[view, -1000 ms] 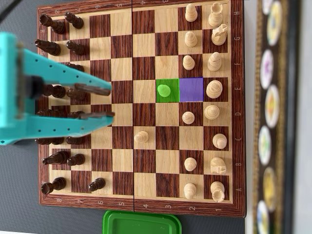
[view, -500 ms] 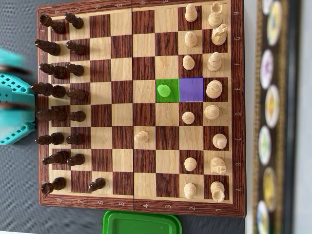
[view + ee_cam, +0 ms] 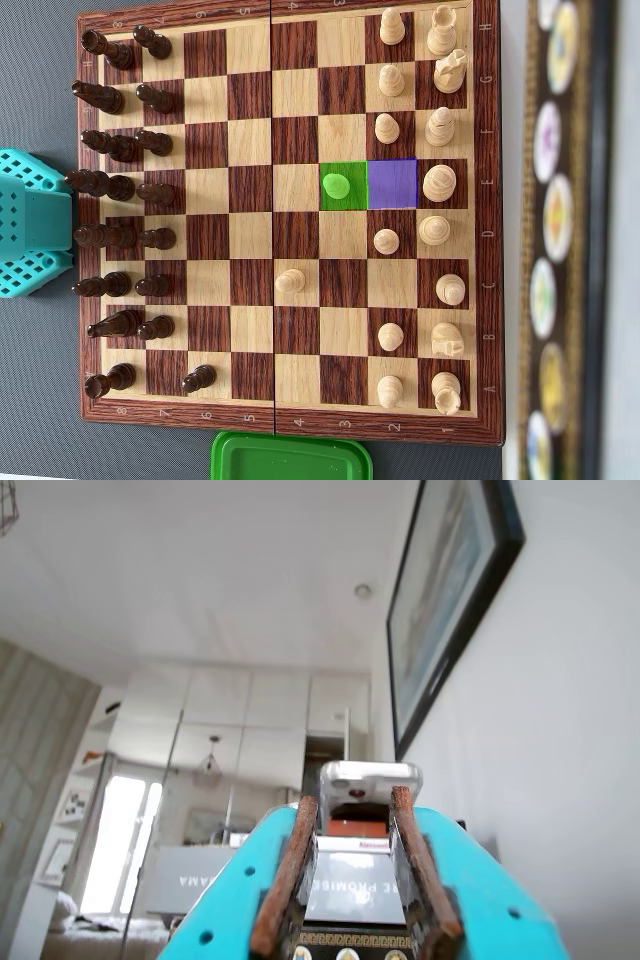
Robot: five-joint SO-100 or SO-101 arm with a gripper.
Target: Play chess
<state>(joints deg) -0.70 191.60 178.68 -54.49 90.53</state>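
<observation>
At left edge of wooden chessboard (image 3: 290, 425): turquoise arm (image 3: 35, 223) now pulled back off the squares; gripper (image 3: 355, 935) fingers slightly apart, empty, aimed at ceiling; green-tinted pawn (image 3: 337, 186) stands on green square near centre; move looks finished.

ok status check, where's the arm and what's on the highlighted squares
Gripper raised off the board, fingers apart, nothing held. Pawn on green square, purple square empty. Chessboard unobstructed.

— What do we see on the grey tabletop (image 3: 40, 420)?
— A chessboard (image 3: 290, 425) lies flat on it. A green lid (image 3: 290, 460) sits just beside the board's bottom edge.
</observation>
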